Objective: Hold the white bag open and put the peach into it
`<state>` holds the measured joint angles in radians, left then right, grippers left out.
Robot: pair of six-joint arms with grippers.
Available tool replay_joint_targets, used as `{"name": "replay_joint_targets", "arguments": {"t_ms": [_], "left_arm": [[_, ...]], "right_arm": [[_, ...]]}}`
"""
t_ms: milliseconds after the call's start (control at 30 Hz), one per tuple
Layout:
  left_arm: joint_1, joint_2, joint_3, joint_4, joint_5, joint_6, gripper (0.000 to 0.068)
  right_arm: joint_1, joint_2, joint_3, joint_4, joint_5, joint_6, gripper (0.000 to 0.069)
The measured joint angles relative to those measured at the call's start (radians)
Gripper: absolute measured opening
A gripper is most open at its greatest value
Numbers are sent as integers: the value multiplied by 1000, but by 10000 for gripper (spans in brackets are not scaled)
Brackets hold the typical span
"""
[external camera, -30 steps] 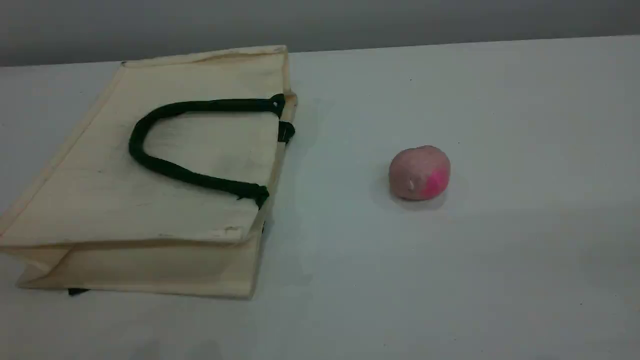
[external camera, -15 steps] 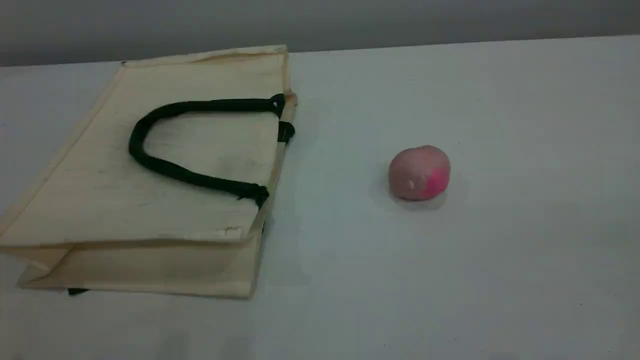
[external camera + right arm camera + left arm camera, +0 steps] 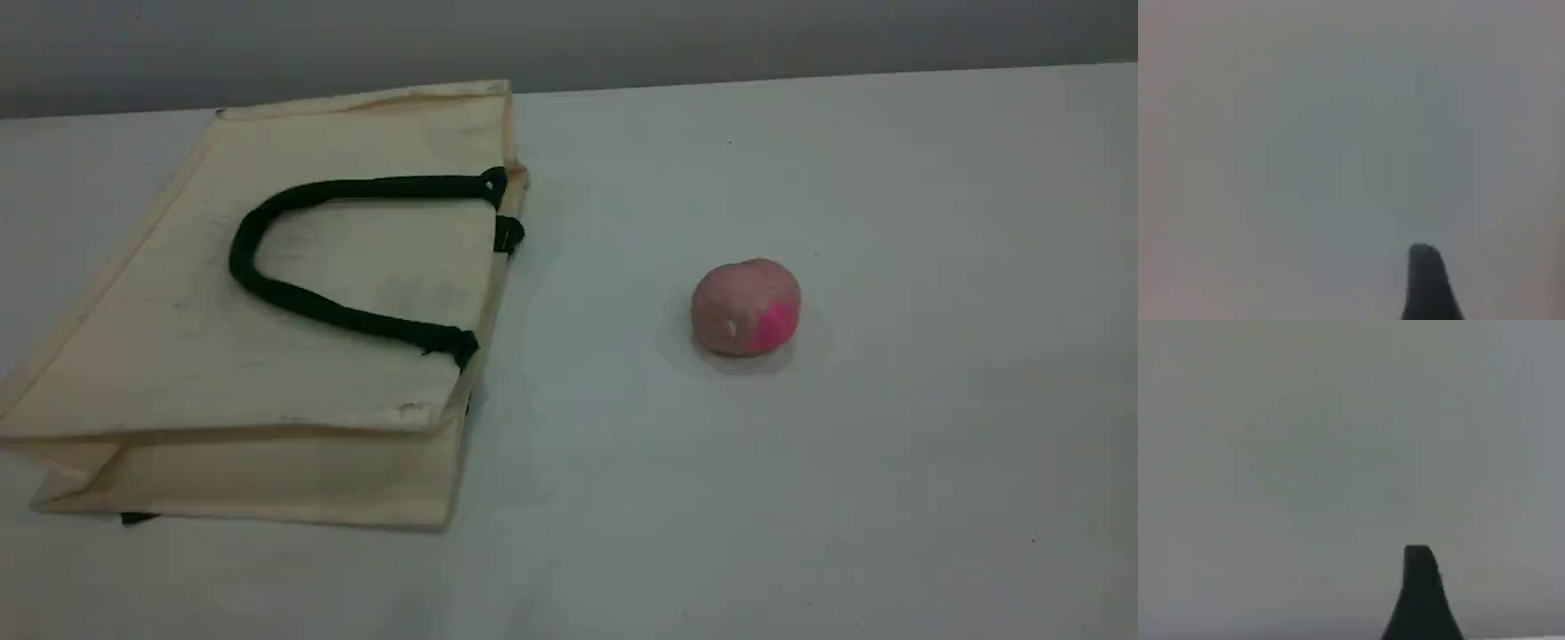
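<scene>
The white bag (image 3: 267, 356) lies flat on its side at the table's left, its mouth toward the right. One dark rope handle (image 3: 267, 289) rests looped on its top face. The peach (image 3: 745, 308), dull pink with a magenta patch, sits alone to the bag's right, a clear gap between them. Neither arm shows in the scene view. In the left wrist view, one dark fingertip (image 3: 1421, 587) of my left gripper stands against blank grey with nothing on it. The right wrist view likewise shows only one fingertip (image 3: 1427, 280) before grey.
The pale table (image 3: 800, 489) stretches bare to the right of and in front of the peach. A grey wall (image 3: 622, 36) runs behind the table's far edge, close to the bag's back corner.
Faint shadows near the table's front edge drifted right and faded. The bag and the peach have not moved.
</scene>
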<state>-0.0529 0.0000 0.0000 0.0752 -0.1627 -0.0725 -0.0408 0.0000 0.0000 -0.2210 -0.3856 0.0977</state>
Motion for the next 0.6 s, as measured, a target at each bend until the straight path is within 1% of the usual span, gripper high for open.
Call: {"name": "replay_joint_targets", "arguments": {"t_ms": [133,233,333,467,600], "left_arm": [[0,0,0,0,3,-61,470],[0,0,0,0,-9,-107,470],[0,0,0,0,-32,-116,470],[0,0,0,0,-52,-175,470],[0,0,0,0,-112,-178,470]], "right_arm": [[0,0,0,1,6,139,388],[0,0,0,3,4,212,388],[0,0,0,3,-17,234,388],[0,0,0,3,-17,287,388],[0,0,0,3,-17,303,388]]}}
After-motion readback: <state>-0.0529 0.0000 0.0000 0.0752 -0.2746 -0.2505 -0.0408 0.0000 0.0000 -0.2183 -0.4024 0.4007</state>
